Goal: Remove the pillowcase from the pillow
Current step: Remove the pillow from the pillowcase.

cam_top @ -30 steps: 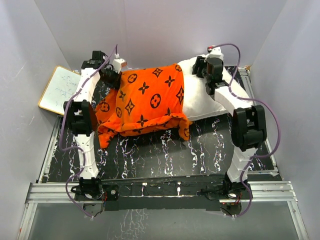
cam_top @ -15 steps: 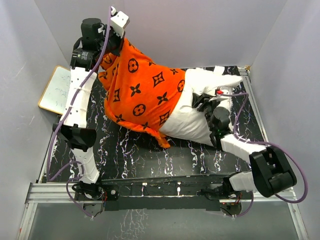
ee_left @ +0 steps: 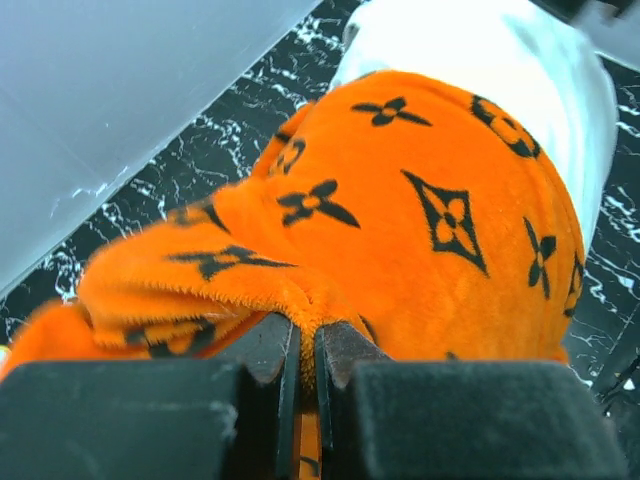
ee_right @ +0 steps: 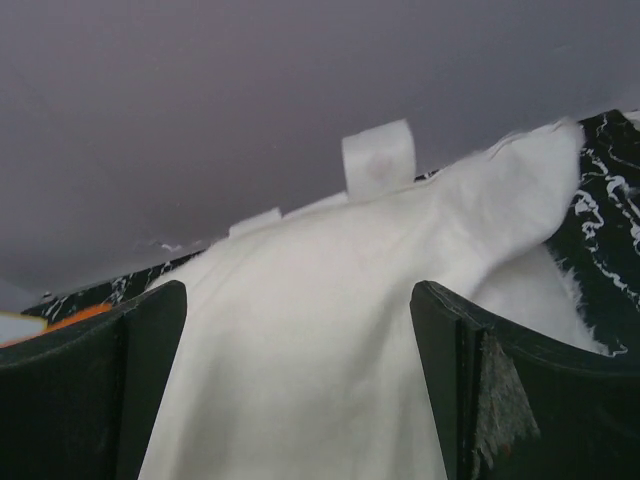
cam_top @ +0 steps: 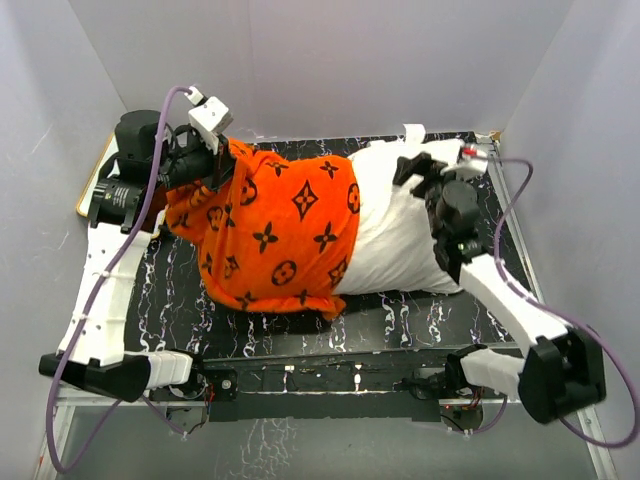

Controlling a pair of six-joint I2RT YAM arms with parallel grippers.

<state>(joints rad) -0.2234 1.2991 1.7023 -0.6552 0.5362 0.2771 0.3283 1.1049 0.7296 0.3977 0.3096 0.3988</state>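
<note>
Fabric from the pillowcase [ee_left: 440,210] filled the left wrist view, bright orange plush with black flower and diamond motifs. The left gripper [ee_left: 305,352] had its jaws pressed together on a thin fold of it, pinching the cloth at its far left end. From the top camera that end stood lifted above the black marbled table [cam_top: 400,312], close to the back wall [cam_top: 330,60], while the rest of the cover draped down and forward, its lower edge lying on the table towards the near side. The pillowcase covered only the left part of the pillow [cam_top: 395,235]; the right part lay bare and white, reaching towards the table's far right corner. The right gripper [ee_right: 298,300] hovered over that bare end with its jaws spread wide (the white cushion showed between them, and whether the fingers touched it could not be told). In the right wrist view a small white tab [ee_right: 378,158] stuck up from the pillow's far edge, and a sliver of orange showed at the left edge. A tan-framed white board [cam_top: 90,190] peeked out at the far left of the table, mostly hidden behind the left arm.
</note>
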